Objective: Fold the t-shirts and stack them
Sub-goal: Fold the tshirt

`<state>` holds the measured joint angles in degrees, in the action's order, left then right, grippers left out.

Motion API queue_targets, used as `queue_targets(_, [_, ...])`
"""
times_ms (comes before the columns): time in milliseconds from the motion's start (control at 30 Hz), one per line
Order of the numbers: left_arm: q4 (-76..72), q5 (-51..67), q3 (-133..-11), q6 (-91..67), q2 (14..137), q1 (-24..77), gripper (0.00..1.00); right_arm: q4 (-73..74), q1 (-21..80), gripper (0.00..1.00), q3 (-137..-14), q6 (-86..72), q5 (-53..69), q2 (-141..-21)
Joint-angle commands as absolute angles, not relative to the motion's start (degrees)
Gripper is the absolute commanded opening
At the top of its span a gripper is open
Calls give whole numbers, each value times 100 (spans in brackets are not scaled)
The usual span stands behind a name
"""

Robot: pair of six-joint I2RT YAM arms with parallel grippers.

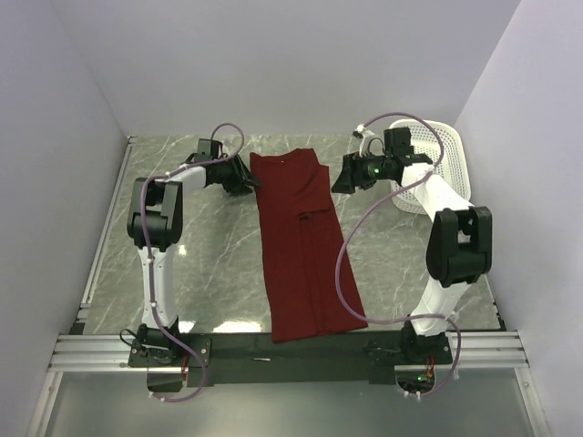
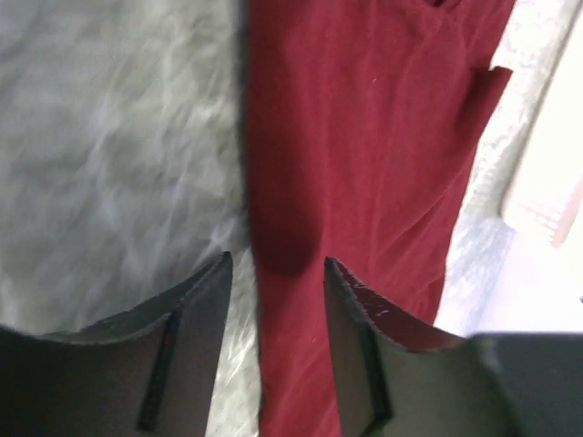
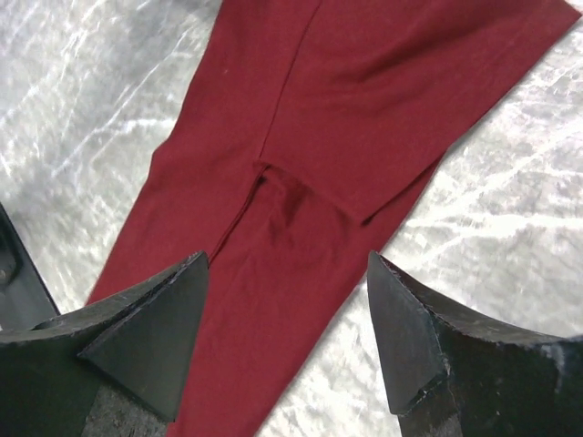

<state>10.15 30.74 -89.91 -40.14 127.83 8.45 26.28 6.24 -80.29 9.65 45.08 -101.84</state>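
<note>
The maroon t-shirt [image 1: 297, 246] lies flat on the marble table [image 1: 209, 264], folded lengthwise into a long narrow strip with a sleeve tucked over its middle. My left gripper [image 1: 244, 182] hovers at the strip's far left edge. In the left wrist view the left gripper [image 2: 278, 273] is open, and the t-shirt [image 2: 364, 137] has its left edge running between the fingers below them. My right gripper [image 1: 342, 175] sits at the far right edge. In the right wrist view the right gripper [image 3: 287, 273] is open above the t-shirt [image 3: 301, 109], gripping nothing.
A white mesh basket [image 1: 446, 155] stands at the back right behind the right arm, and its pale rim [image 2: 547, 191] shows in the left wrist view. White walls close in the table on three sides. A metal rail [image 1: 291, 350] runs along the near edge.
</note>
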Motion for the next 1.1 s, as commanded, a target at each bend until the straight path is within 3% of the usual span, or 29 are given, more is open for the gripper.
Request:
queue_targets(0, [1546, 3278, -9632, -3648, 13120, 879, 47, 2733, 633, 77, -8577, 634, 4632, -10677])
queue_targets(167, [1854, 3339, -10449, -3700, 13649, 879, 32, 2874, 650, 76, -9298, 18, 4466, -11434])
queue_targets(300, [2240, 3165, -11187, -3744, 14150, 853, 8, 2830, 668, 72, -9736, -640, 3842, -11768])
queue_targets(467, [2285, 3006, -11847, -3964, 14422, 695, 4, 2891, 729, 68, -10537, -1589, 3086, -12558])
queue_targets(567, [2233, 3128, -11944, -3955, 14432, 642, 24, 2856, 773, 68, -11108, -2090, 2813, -13068])
queue_targets(600, [2206, 3155, -11910, -3859, 14379, 624, 41, 2813, 765, 68, -11327, -2327, 2795, -13191])
queue_targets(633, [2119, 3138, -11753, -3806, 14301, 615, 50, 2760, 765, 68, -11425, -2451, 2734, -13366])
queue_targets(700, [1996, 3085, -11506, -3675, 13967, 572, 57, 2655, 773, 65, -11662, -2680, 2664, -13526])
queue_targets(833, [1627, 2743, -10470, -3595, 13045, 449, 58, 2619, 817, 60, -11953, -3137, 2453, -13886])
queue_targets(1067, [669, 2356, -8299, -3534, 10400, 299, 59, 2514, 835, 50, -12093, -3463, 2206, -14159])
